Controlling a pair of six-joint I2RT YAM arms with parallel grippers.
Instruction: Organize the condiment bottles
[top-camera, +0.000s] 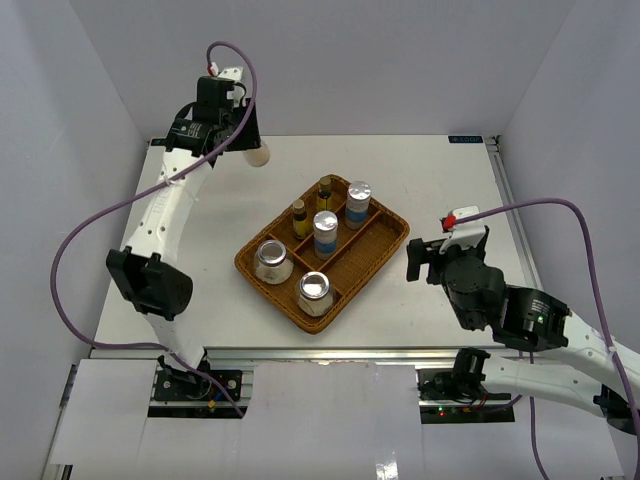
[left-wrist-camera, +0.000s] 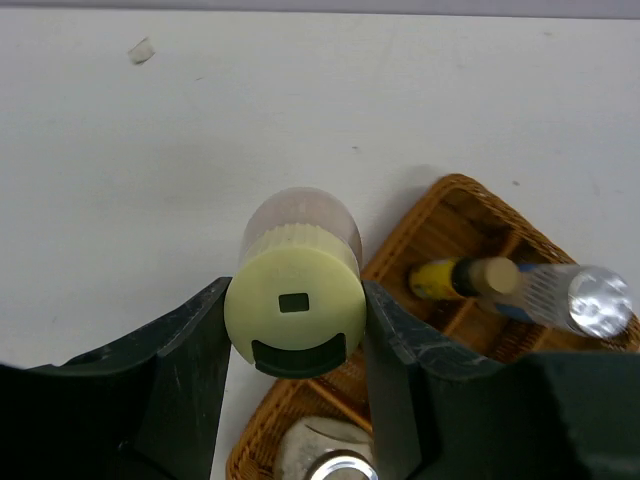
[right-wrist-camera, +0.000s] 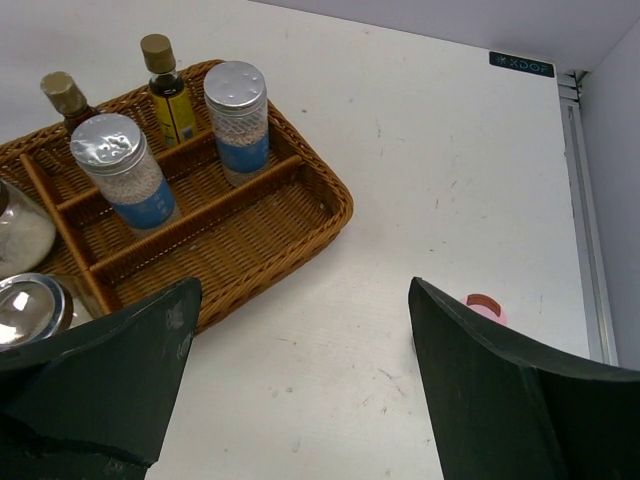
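My left gripper (top-camera: 240, 140) is shut on a yellow-capped bottle (top-camera: 258, 155) and holds it in the air above the table's back left; in the left wrist view the cap (left-wrist-camera: 293, 308) sits between both fingers. Two blue-labelled cylinders (top-camera: 358, 203) (top-camera: 325, 233), two amber bottles (top-camera: 324, 190) (top-camera: 300, 216) and two glass jars (top-camera: 272, 260) (top-camera: 314, 292) stand in the woven tray (top-camera: 395, 243). My right gripper (right-wrist-camera: 300, 370) is open and empty, high over the table right of the tray. A pink-capped bottle (right-wrist-camera: 486, 308) stands just behind its right finger, partly hidden.
The tray's long right compartment (right-wrist-camera: 230, 245) holds nothing. The table's right rail (right-wrist-camera: 585, 200) runs close to the pink-capped bottle. White walls close the back and both sides.
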